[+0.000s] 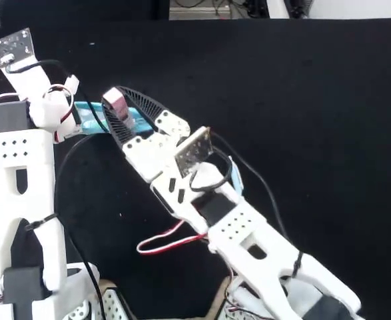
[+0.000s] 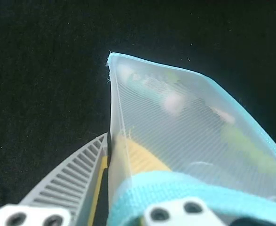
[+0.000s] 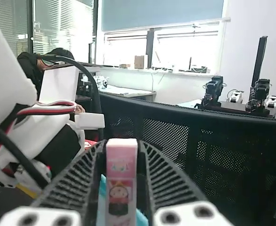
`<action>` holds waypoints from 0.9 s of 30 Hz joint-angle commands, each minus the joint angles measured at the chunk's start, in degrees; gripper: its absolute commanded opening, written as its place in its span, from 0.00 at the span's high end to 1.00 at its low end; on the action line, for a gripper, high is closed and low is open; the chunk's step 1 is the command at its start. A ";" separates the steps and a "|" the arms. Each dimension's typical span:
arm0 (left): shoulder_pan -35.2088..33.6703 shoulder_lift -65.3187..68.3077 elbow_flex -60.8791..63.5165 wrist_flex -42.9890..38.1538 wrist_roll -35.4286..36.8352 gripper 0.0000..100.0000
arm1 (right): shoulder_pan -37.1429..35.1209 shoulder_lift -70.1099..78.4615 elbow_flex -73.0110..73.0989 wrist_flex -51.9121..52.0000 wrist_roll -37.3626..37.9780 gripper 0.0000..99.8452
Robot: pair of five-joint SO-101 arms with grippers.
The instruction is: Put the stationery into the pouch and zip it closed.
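The left hand (image 2: 111, 157) is closed narrowly on one edge of the pouch (image 2: 185, 127), a see-through mesh bag with light blue trim, and holds it over the black table (image 1: 315, 100) on the left side. Through the mesh, green, white and yellow stationery (image 2: 243, 146) shows as blurred shapes inside. The right hand (image 3: 121, 146) pinches an eraser (image 3: 121, 181), a pink and white block standing upright between its two black ribbed fingers (image 3: 168, 176). In the high view this hand sits right over the pouch, whose blue edge shows beneath the fingers, close beside the left arm's wrist. Whether the pouch touches the table cannot be told.
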 commanded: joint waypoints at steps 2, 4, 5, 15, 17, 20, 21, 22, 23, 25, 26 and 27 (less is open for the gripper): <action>-0.48 0.00 1.10 0.00 -0.44 0.97 | -0.62 0.75 -3.65 -0.62 -0.18 0.99; -0.48 0.00 1.10 0.00 -0.44 0.97 | -0.79 -0.13 -3.65 -0.62 -0.26 0.99; -0.48 0.00 1.10 0.00 -0.44 0.97 | -0.79 -0.75 -3.03 -0.62 -0.26 0.99; -0.57 0.00 1.10 -0.09 -0.44 0.97 | 1.14 -8.57 9.45 -1.05 -0.18 0.99; -0.57 0.00 1.10 -0.18 -0.44 0.97 | 2.20 -10.95 11.65 -1.05 -0.18 0.99; -0.57 0.09 1.01 -0.35 -0.44 0.97 | 2.81 -15.78 14.02 -0.79 -0.09 0.99; -0.57 0.09 1.01 -0.35 -0.44 0.97 | 2.73 -17.63 14.81 -0.62 0.00 0.99; -0.57 0.09 1.01 -0.35 -0.44 0.97 | 2.64 -19.56 15.78 -0.62 0.00 0.99; -0.57 0.09 1.01 -0.26 -0.44 0.97 | 2.55 -21.67 17.10 -0.62 0.09 0.99; -0.57 0.09 1.01 -0.26 -0.44 0.97 | 2.55 -25.54 20.09 -0.53 0.09 0.99; -0.57 0.09 1.01 -0.26 -0.44 0.97 | 2.55 -27.21 21.67 -0.53 0.09 0.99; -0.57 0.09 1.01 -0.26 -0.44 0.97 | 2.55 -28.79 23.34 -0.53 0.09 0.99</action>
